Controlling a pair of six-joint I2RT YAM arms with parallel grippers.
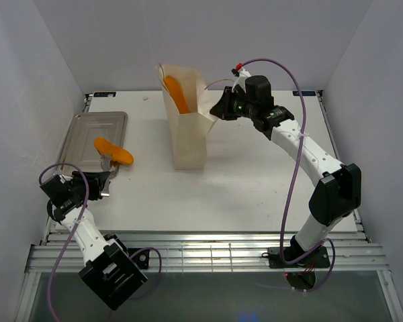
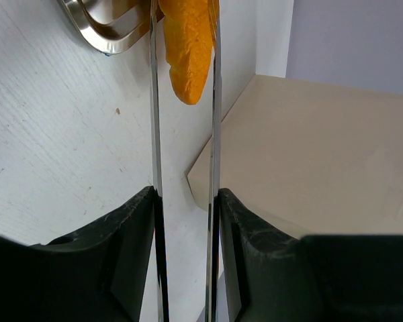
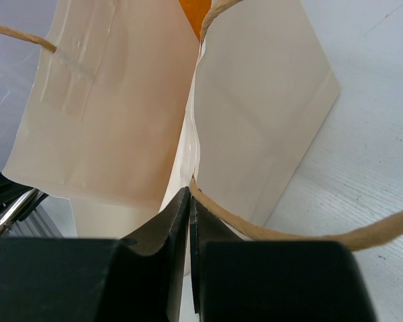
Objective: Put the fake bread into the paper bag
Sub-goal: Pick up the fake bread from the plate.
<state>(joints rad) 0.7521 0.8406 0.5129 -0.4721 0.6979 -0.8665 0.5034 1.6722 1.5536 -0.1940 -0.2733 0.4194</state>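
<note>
The tan paper bag (image 1: 188, 131) stands upright at mid-table with one orange loaf (image 1: 176, 94) sticking out of its open top. My right gripper (image 1: 219, 107) is shut on the bag's right rim; in the right wrist view the jaws (image 3: 189, 196) pinch the paper edge beside a cord handle (image 3: 289, 235). My left gripper (image 1: 97, 182) is partly open around thin metal tongs (image 2: 215, 121). The tongs are open around a second orange loaf (image 1: 114, 151) at the tray's front right corner, and it shows between the blades in the left wrist view (image 2: 188, 47).
The flat silver tray (image 1: 84, 134) lies at the back left, and its rim shows in the left wrist view (image 2: 101, 30). White walls close in the table on three sides. The bag's side fills the right of the left wrist view (image 2: 316, 154).
</note>
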